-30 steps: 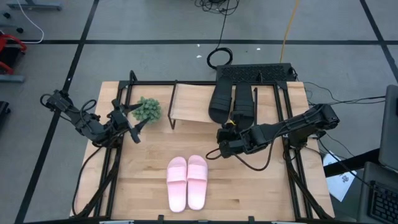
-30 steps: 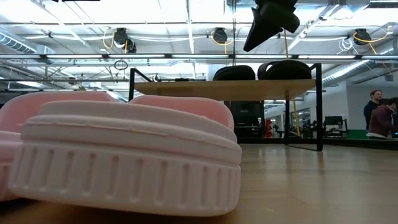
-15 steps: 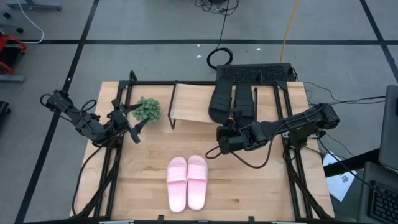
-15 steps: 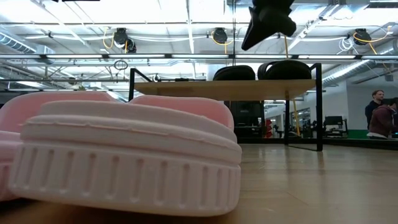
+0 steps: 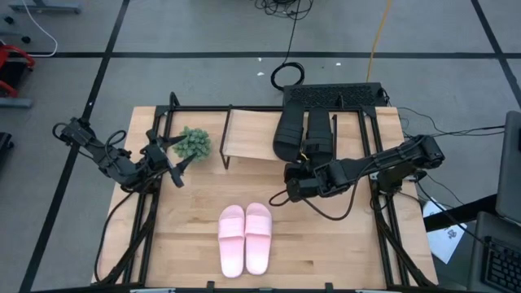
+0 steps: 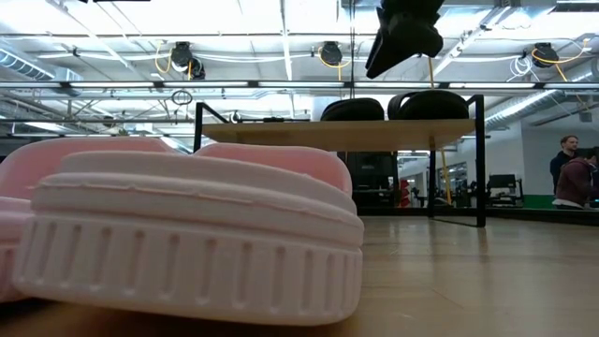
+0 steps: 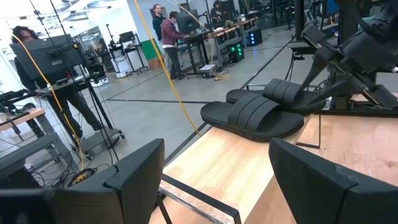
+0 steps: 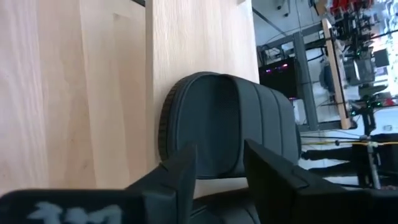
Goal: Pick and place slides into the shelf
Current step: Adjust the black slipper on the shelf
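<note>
A workshop floor with taped lines is being shown around a wooden table (image 5: 342, 244), on whose far edge the shelf (image 5: 252, 138) is standing. The black slides (image 5: 301, 134) are lying side by side on the shelf's right end, near ends just inside its near edge, long axes running from the table's far edge toward its near edge. The right gripper (image 5: 295, 181) is being held just off those ends, above the table; its fingers are parted a little with nothing between them (the gap is plain in the right wrist view, the nearer black slide lying free beyond it). The pink slides (image 5: 245, 238) are resting together near the table's near edge, at its middle, toes pointing toward the shelf, long axes parallel to the black pair. From the right gripper they are lying toward the near edge and slightly to the left. The left gripper (image 5: 165, 163) is being held wide open and empty near the left edge, beside a small plant (image 5: 193, 143). By this judgement, the right arm is the nearer to the pink slides, though only slightly.
</note>
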### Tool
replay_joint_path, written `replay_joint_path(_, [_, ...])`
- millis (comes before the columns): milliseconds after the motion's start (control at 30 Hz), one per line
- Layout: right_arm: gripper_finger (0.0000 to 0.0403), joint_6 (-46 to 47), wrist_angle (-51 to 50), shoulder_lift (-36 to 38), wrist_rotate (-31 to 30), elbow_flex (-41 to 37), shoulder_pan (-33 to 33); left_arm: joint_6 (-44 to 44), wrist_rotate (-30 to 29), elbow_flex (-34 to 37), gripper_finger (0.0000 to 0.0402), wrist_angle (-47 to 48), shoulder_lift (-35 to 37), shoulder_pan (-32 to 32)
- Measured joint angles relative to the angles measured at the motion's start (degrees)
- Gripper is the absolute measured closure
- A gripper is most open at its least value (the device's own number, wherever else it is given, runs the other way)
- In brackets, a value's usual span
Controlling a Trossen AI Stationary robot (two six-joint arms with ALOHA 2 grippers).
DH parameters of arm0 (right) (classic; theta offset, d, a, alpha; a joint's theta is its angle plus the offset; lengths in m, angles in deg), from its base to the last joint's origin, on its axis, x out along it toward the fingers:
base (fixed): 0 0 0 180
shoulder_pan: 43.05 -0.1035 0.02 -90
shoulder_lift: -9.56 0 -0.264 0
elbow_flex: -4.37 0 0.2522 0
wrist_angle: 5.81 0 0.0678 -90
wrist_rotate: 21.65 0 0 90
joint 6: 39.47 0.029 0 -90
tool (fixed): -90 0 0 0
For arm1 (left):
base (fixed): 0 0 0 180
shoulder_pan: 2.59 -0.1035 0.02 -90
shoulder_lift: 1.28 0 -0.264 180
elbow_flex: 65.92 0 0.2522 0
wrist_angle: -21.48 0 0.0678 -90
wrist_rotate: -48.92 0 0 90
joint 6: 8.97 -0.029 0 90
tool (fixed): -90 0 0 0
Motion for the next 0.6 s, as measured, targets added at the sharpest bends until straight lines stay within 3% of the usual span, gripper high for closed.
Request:
replay_joint_path(433, [0.0274,-2.2,1.4,-2.5,-1.4,0.0,2.6,-0.1,0.0,0.0,0.0108,0.0,0.0,0.0])
replay_joint_path(600, [0.0274,-4.8,1.5,-4.5,-6.0,0.0,3.1,-0.8,0.0,0.0,0.0108,0.2,0.0,0.0])
